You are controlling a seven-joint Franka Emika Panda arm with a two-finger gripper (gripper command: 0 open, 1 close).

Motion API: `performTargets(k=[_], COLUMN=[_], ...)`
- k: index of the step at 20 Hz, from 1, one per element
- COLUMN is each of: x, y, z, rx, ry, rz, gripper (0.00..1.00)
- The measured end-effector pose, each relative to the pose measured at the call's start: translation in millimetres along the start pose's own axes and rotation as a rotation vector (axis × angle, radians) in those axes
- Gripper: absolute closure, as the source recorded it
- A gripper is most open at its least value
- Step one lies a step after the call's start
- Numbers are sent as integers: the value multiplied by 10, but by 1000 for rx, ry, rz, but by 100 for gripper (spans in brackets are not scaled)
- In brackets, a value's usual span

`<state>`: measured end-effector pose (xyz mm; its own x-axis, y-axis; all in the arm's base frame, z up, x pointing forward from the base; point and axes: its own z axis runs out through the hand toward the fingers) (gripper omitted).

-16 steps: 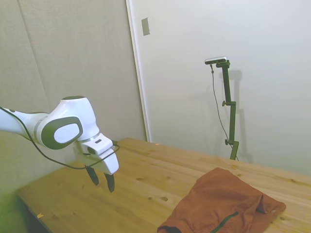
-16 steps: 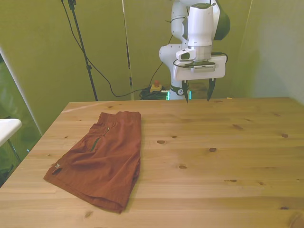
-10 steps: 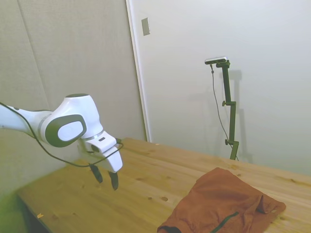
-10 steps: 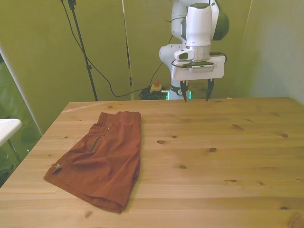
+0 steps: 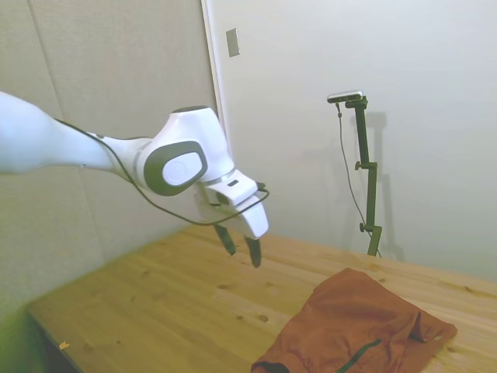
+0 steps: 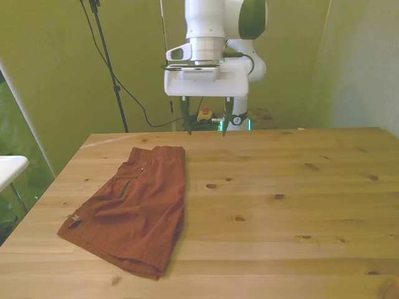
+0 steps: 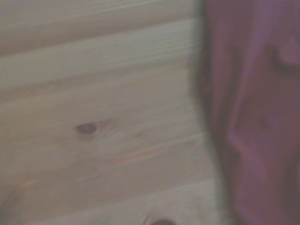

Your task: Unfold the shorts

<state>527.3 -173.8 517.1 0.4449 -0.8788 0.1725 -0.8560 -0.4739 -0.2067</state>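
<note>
The rust-orange shorts lie folded in half on the wooden table, toward the front view's left, with a dark drawstring and a small pale tag near the lower corner. In the side view the shorts fill the lower right. My gripper hangs open in the air above the table's far edge, a little to the right of the shorts' waistband end, holding nothing. From the side, the gripper is well above the wood and left of the cloth. The wrist view shows a blurred edge of the shorts beside bare wood.
A white surface edge sticks in at the front view's left, beside the table. Cables and a thin pole stand behind the table's far left corner. A wall runs close behind the table in the side view.
The arm has swung toward the front view's left and risen, bringing the open gripper from over the table's far right part to near the shorts' waistband end. The shorts have not moved.
</note>
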Motion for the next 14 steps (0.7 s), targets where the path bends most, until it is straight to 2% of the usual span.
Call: performTargets(k=[7,10,14], x=[1263,1646,2017], y=[137,108,156], z=[251,467,805], rx=[-7,-2,-35], ry=[56,71,81], rz=[188,243,338], gripper=[0,0,0])
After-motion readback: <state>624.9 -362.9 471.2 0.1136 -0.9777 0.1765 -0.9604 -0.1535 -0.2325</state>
